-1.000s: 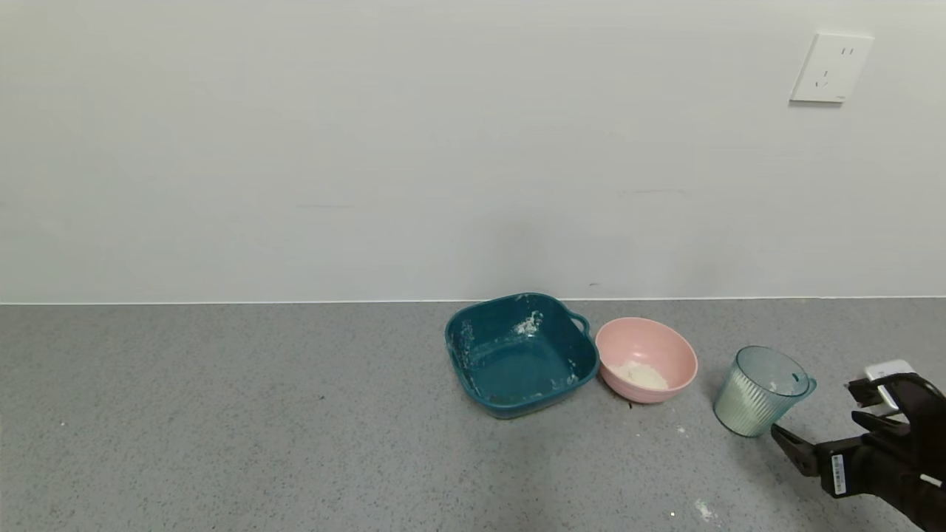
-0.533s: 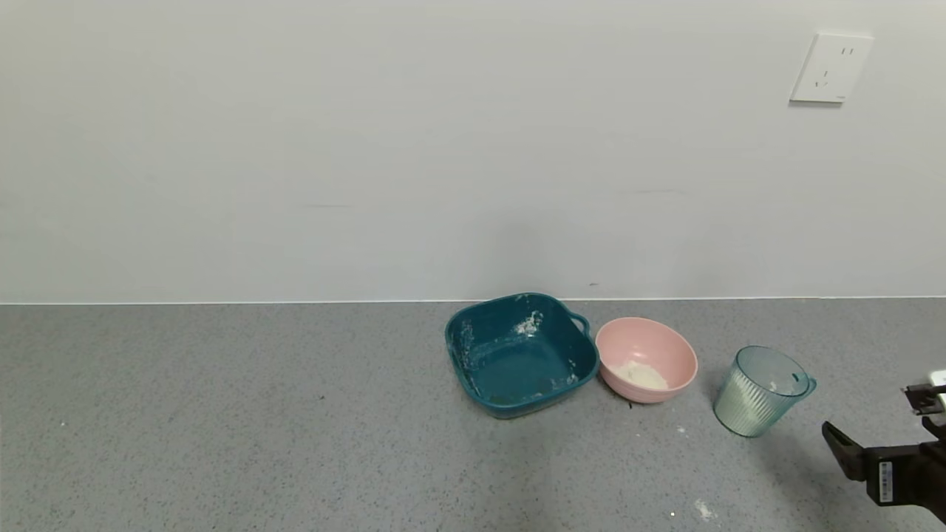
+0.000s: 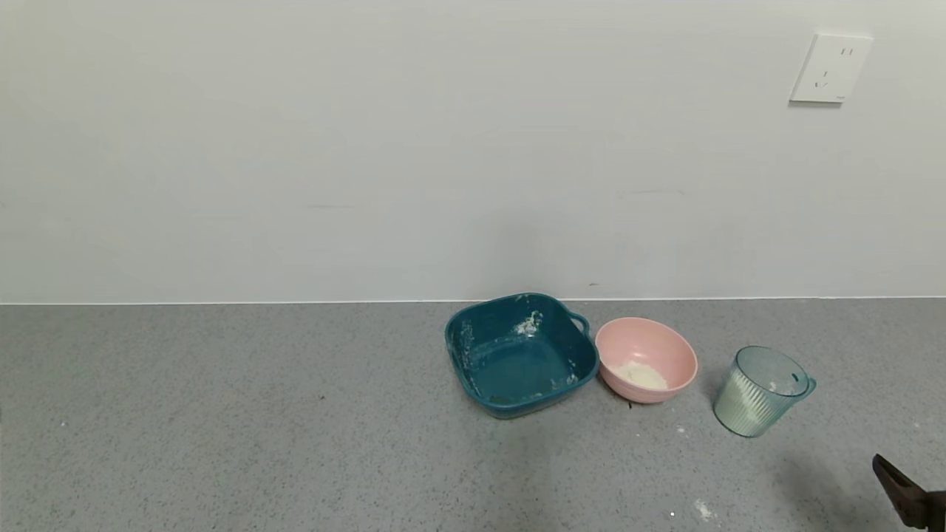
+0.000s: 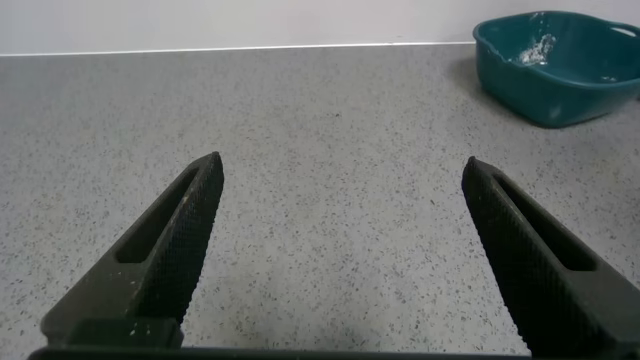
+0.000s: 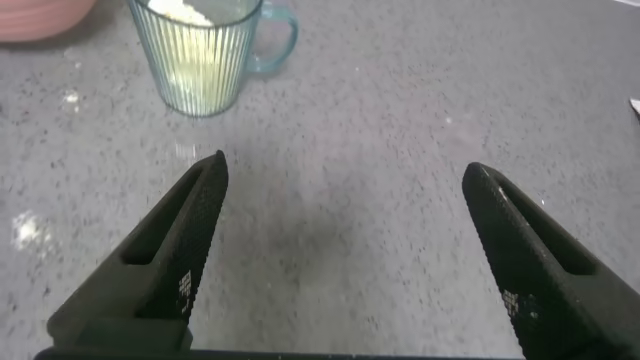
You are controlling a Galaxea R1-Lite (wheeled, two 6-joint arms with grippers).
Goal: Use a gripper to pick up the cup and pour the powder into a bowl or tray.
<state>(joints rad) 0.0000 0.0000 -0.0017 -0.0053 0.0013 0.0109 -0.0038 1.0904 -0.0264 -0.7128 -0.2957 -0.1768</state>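
Note:
The ribbed pale blue-green cup (image 3: 761, 391) stands upright on the grey counter, right of the pink bowl (image 3: 669, 347), its handle to the right. White powder (image 5: 180, 10) shows inside the cup (image 5: 205, 55) in the right wrist view. A small heap of powder (image 3: 641, 376) lies in the pink bowl. My right gripper (image 5: 345, 170) is open and empty, well above bare counter, apart from the cup. In the head view only one fingertip (image 3: 898, 488) shows at the bottom right corner. My left gripper (image 4: 343, 172) is open and empty over bare counter, out of the head view.
A square dark teal dish (image 3: 519, 355) with white smears stands left of the pink bowl; it also shows in the left wrist view (image 4: 555, 65). A wall with a socket (image 3: 830, 68) runs behind the counter. Small powder spills (image 3: 703, 509) lie in front of the cup.
My right gripper has drawn back from beside the cup, toward the bottom right corner, almost leaving the head view. The cup, bowl and dish have not moved.

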